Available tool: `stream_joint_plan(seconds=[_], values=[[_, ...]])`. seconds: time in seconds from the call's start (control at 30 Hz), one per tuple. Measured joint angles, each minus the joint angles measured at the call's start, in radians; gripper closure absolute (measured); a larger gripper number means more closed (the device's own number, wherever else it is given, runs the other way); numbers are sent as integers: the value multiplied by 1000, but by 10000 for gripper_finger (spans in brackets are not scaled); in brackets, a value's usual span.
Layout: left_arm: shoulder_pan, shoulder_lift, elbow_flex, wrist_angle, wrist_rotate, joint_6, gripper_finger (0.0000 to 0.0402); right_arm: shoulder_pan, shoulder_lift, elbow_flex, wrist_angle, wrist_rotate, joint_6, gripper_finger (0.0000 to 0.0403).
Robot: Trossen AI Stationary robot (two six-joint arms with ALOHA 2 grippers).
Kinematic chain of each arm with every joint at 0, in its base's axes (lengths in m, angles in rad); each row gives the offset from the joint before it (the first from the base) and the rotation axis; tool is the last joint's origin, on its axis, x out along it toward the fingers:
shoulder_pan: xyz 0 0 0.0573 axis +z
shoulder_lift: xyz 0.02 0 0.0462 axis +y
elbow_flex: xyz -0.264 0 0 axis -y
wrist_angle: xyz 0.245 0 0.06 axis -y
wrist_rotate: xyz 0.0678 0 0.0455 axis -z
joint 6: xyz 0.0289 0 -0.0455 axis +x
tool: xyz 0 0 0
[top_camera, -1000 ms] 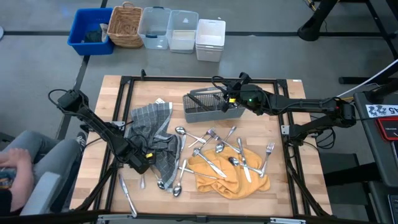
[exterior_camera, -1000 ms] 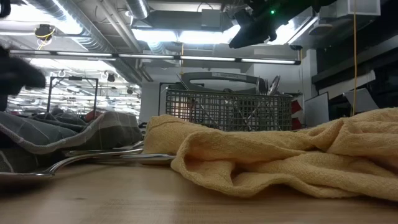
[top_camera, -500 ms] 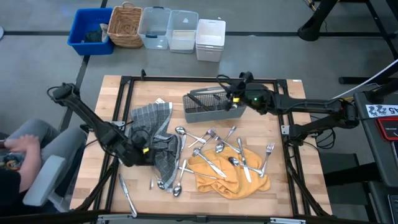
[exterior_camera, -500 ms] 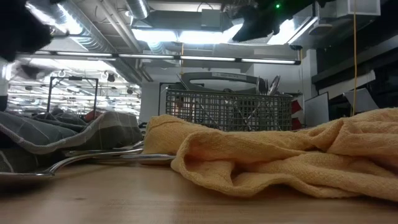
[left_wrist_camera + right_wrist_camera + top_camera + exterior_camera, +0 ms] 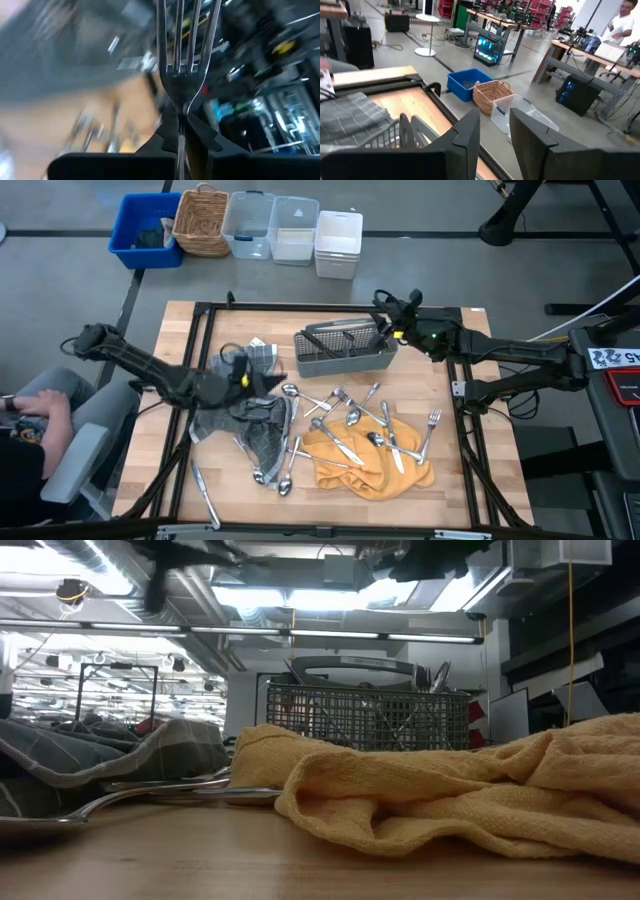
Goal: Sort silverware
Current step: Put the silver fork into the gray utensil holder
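On the table [image 5: 195,500] I read no labels or writing; its top is pale wood planks inside a black frame. Beyond it lies a grey floor with a blue bin [image 5: 143,230], a wicker basket [image 5: 201,220], two clear tubs [image 5: 294,232] and a white one, and a person [image 5: 35,442] sits at the left edge. My grey mesh caddy [image 5: 343,350] holds a few upright pieces. Most silverware [image 5: 345,420] lies loose around and on the yellow towel [image 5: 368,456], beside the grey checked cloth [image 5: 245,395]. My left gripper [image 5: 243,377] hangs over that cloth, its fingers clamped on a fork [image 5: 183,55], tines pointing away. My right gripper [image 5: 385,320] hovers by the caddy's right end, fingers [image 5: 466,145] apart and holding nothing.
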Motion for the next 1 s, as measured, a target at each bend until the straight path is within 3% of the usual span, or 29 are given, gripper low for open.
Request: stream_joint_plan(seconds=[0.13, 0.27, 0.47, 0.67, 0.77, 1.0], values=[[138, 68, 0, 286, 90, 292, 397, 0, -8, 0, -2, 0, 77, 295], [244, 153, 0, 508, 167, 461, 399, 0, -30, 0, -8, -34, 180, 295], [359, 306, 6, 673, 234, 472, 395, 0, -81, 0, -11, -149, 292, 295], [424, 472, 134, 694, 278, 436, 394, 0, -82, 1, -30, -307, 315, 295], [434, 550, 231, 670, 327, 503, 394, 0, -79, 1, -44, -322, 316, 295], [434, 674, 461, 450, 333, 621, 393, 0, -81, 1, -26, -321, 318, 295]])
